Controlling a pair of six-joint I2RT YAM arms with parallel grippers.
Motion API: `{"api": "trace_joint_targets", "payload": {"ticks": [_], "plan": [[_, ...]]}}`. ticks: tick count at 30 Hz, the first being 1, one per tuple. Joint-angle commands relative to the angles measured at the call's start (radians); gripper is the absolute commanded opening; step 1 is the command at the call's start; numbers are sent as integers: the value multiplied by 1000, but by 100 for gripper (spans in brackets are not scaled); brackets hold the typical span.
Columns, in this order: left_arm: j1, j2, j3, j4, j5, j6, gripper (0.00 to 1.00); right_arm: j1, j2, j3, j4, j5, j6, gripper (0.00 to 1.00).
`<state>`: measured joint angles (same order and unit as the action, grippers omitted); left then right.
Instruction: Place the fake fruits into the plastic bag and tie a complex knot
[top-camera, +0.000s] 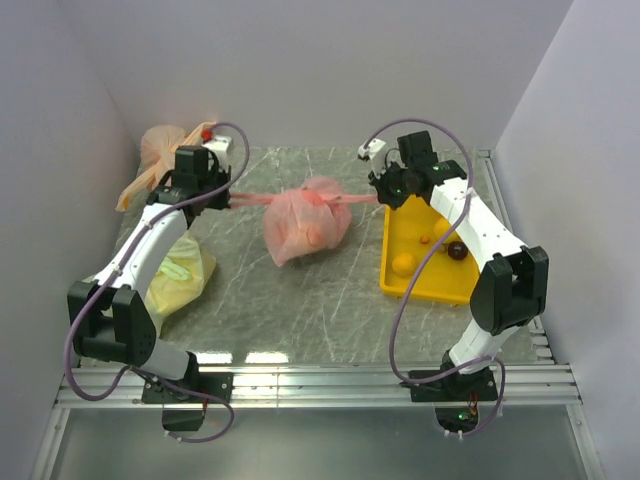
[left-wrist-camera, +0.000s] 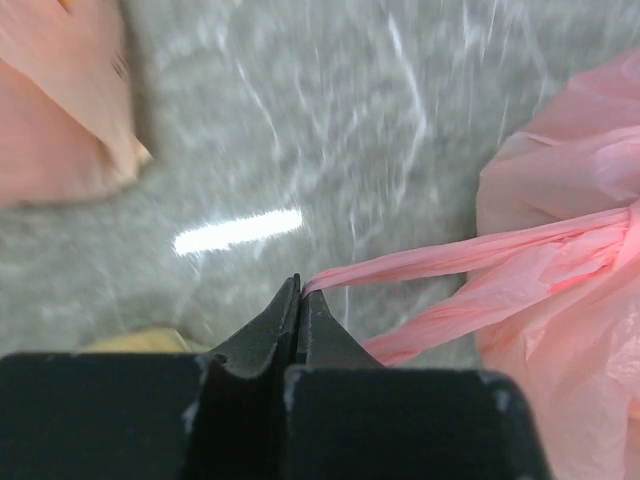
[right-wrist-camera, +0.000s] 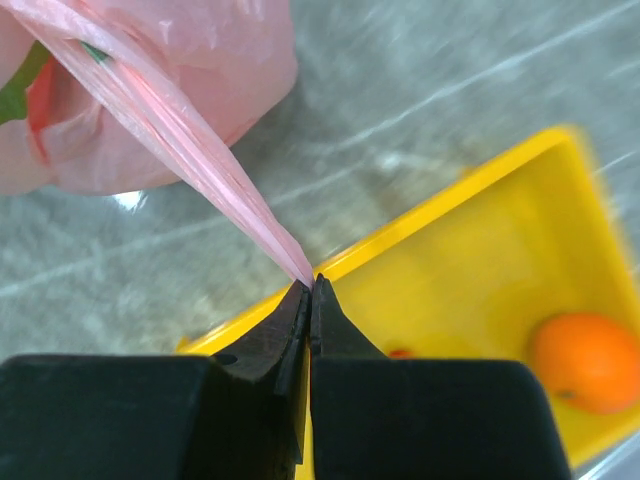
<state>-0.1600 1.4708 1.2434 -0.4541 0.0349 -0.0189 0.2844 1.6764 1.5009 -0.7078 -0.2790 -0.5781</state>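
Two robot arms stand at one tabletop (top-camera: 300, 300): a left arm (top-camera: 150, 240) and a right arm (top-camera: 480, 225). Each has one end effector, the left end effector (left-wrist-camera: 300, 290) and the right end effector (right-wrist-camera: 312, 288). There are three bags: one pink plastic bag (top-camera: 305, 230), one orange-peach bag (top-camera: 165, 150) and one yellow-green bag (top-camera: 180, 275). Two pink handle strips leave the pink bag, a left strip (top-camera: 258, 200) and a right strip (top-camera: 358, 201). One yellow tray (top-camera: 410, 212) shows four countable fruits: two orange (top-camera: 402, 263) fruits, one dark round fruit (top-camera: 457, 250) and one small piece (top-camera: 425, 240).
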Motion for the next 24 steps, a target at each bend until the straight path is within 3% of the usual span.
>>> {"api": "trace_joint_targets", "payload": {"ticks": [1, 9, 24], "plan": [[135, -24, 47, -43, -322, 103, 0, -122, 8, 33, -157, 293, -46, 0], [158, -53, -140, -15, -316, 111, 0, -119, 32, -143, -85, 288, -16, 0], [158, 25, 13, -41, -273, 59, 0, -105, 105, 96, -205, 193, 14, 0]]}}
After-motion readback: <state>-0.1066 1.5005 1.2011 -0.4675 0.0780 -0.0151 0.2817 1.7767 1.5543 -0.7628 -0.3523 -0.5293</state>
